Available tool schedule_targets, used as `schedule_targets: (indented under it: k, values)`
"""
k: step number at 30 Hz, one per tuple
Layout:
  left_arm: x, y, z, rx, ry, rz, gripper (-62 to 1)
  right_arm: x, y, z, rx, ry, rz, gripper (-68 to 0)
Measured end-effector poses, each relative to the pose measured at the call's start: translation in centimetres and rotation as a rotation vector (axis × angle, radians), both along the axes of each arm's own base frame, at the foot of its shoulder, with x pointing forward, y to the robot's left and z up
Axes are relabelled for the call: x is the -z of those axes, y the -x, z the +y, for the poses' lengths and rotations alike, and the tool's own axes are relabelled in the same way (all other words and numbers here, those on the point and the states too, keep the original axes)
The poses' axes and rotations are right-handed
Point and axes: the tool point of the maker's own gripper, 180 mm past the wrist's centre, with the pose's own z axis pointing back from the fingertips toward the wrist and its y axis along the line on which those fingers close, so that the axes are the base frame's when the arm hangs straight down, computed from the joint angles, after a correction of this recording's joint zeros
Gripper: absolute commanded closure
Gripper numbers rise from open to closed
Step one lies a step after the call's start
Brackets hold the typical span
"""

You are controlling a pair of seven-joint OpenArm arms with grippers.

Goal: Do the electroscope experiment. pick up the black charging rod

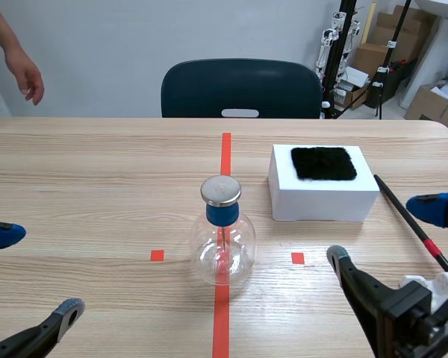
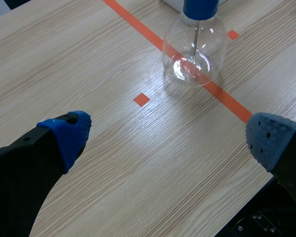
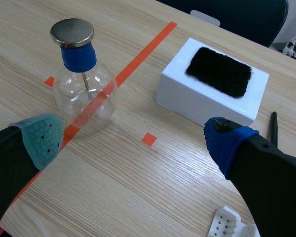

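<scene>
A thin black charging rod (image 1: 412, 223) with a red band lies slanted on the table at the right, beside the white box; in the right wrist view only its tip (image 3: 274, 127) shows beyond the blue-padded finger. The glass flask electroscope (image 1: 222, 233) with a blue collar and metal disc stands on the orange centre line, also seen in both wrist views (image 2: 194, 43) (image 3: 84, 79). My right gripper (image 1: 384, 231) is open and raised at the right, close to the rod. My left gripper (image 1: 37, 272) is open at the near left, away from the flask.
A white box (image 1: 322, 195) topped with a black fur pad (image 1: 323, 162) sits right of the flask. A white plastic stand (image 1: 433, 283) lies by the right arm. A person's hand (image 1: 26, 74) hangs at the far left; a dark chair (image 1: 240, 89) stands behind the table.
</scene>
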Motion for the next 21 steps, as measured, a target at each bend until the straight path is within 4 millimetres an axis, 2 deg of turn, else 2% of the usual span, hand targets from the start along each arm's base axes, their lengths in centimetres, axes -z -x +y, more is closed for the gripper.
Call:
schedule_targets:
  k: [3, 8, 13, 18, 21]
  values:
    - [0.0, 0.0, 0.0, 0.0, 0.0, 0.0, -62.3, 1.0, 0.2, -0.4, 0.022, 0.01, 0.062, -58.2]
    - [-0.2, -0.1, -0.1, 0.001, 0.007, -0.009, -62.3, 2.1, -0.1, -2.3, 0.061, 0.09, 0.127, -58.2]
    - [-1.9, -0.4, -0.4, 0.009, 0.073, -0.121, -62.3, 3.3, -1.2, -3.8, 0.101, 0.182, 0.205, -58.2]
    - [-1.0, 0.5, 0.4, -0.017, 0.083, -0.191, -62.3, 4.2, -2.6, -5.7, 0.158, 0.281, 0.296, -58.2]
    - [0.5, 0.8, 1.4, -0.047, 0.076, -0.204, -62.3, 4.2, -3.4, -6.8, 0.194, 0.332, 0.34, -58.2]
